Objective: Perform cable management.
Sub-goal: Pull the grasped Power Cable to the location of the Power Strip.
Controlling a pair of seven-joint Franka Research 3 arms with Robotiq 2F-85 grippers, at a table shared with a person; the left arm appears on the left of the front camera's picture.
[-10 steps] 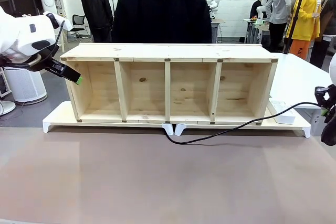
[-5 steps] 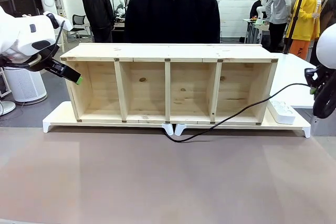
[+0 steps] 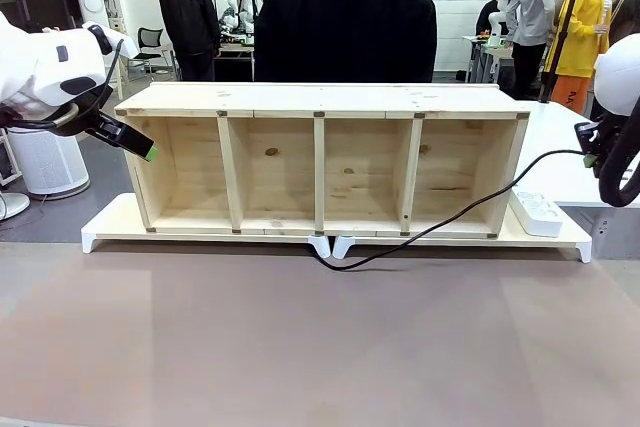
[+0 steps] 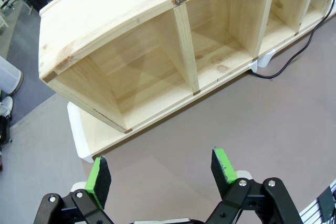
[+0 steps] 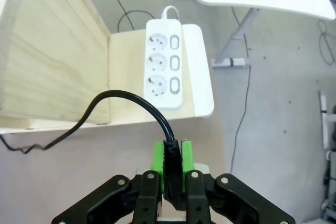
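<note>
In a busy workshop, one brown table (image 3: 300, 347) is carrying one four-bay wooden shelf (image 3: 320, 97), one white power strip (image 3: 537, 212) and one cable (image 3: 400, 244), running from the shelf's foot to the right gripper (image 5: 172, 161), which is clamping it; the left gripper (image 4: 160, 170) is gaping wide.

The thin black cable (image 5: 116, 94) looped on the tabletop (image 3: 300, 347) below the wooden shelf's (image 3: 320, 97) middle and rose past its right end, its plug (image 5: 171, 163) clamped in the right gripper's (image 5: 171, 150) jaws.
</note>
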